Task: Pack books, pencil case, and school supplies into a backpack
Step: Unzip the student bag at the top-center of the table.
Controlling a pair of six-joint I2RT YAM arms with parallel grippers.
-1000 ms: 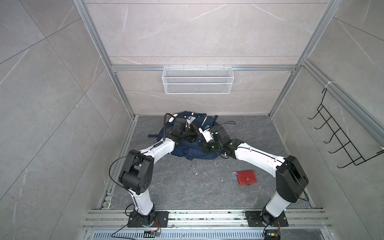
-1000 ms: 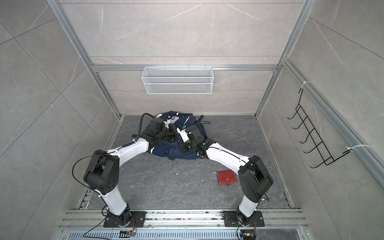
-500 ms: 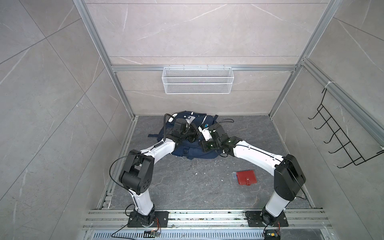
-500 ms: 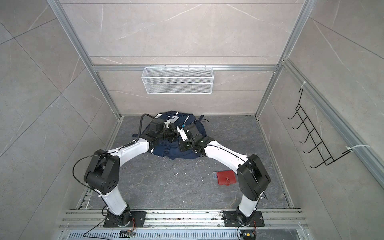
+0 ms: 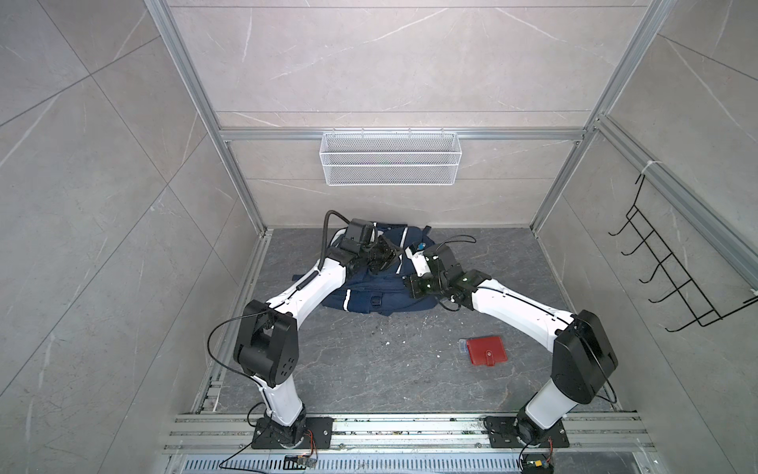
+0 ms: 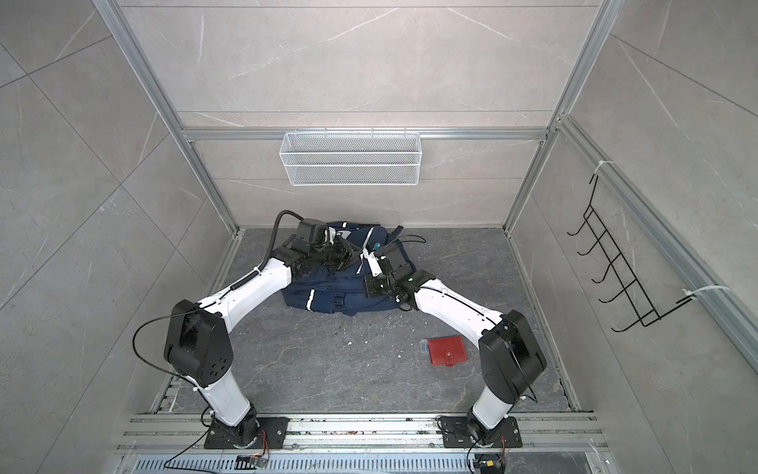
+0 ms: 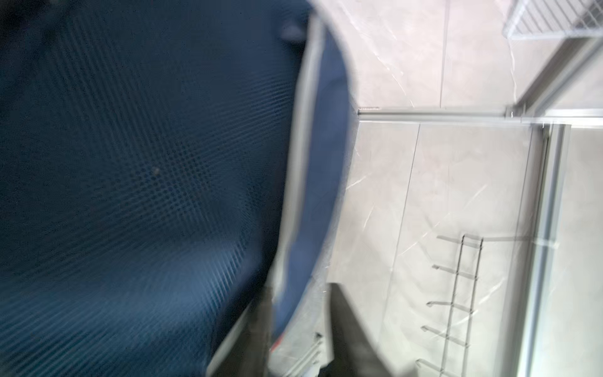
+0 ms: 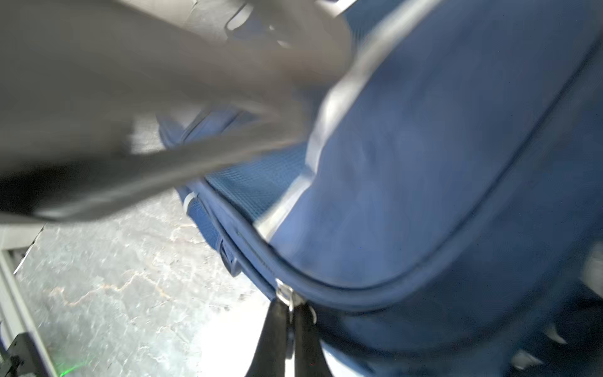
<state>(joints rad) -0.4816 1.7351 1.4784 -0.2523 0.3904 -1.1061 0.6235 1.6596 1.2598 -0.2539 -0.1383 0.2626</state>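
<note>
Backpack (image 5: 381,293) lies flat at the back of the floor (image 5: 369,381), approx centre, its far edge close to the foot of the back wall; both top views show it. Both arms reach in over it from the front rail (image 5: 389,427) & meet above its far half, so room up there is tight.

Left gripper (image 5: 383,257) sits low over the bag's far half. Its wrist view is v. blurred. Two dark fingers (image 7: 346,329) look part-way apart w/ the bag's grey-striped edge btwn them, but I can't tell if they grip it.

Right gripper (image 8: 289,313) is pinched narrow on the zip pull (image 8: 284,291), on the curved zip seam running round the bag's edge. Bare floor shows just past that edge.

Red case (image 5: 488,350) lies flat on the floor, well apart from the bag, nearer the front & near the right arm's elbow. Clear bluish piece (image 5: 462,346) sits just beside its edge, on the side toward the left arm.

Widest bare floor is btwn the bag's near edge & the rail, btwn the two arm bases, dotted w/ white specks (image 5: 385,342). A narrower strip runs along the bag's right side to the wall. Wire basket (image 5: 389,164) hangs on the back wall above the bag. Hook rack (image 5: 672,279) juts from the right wall.
</note>
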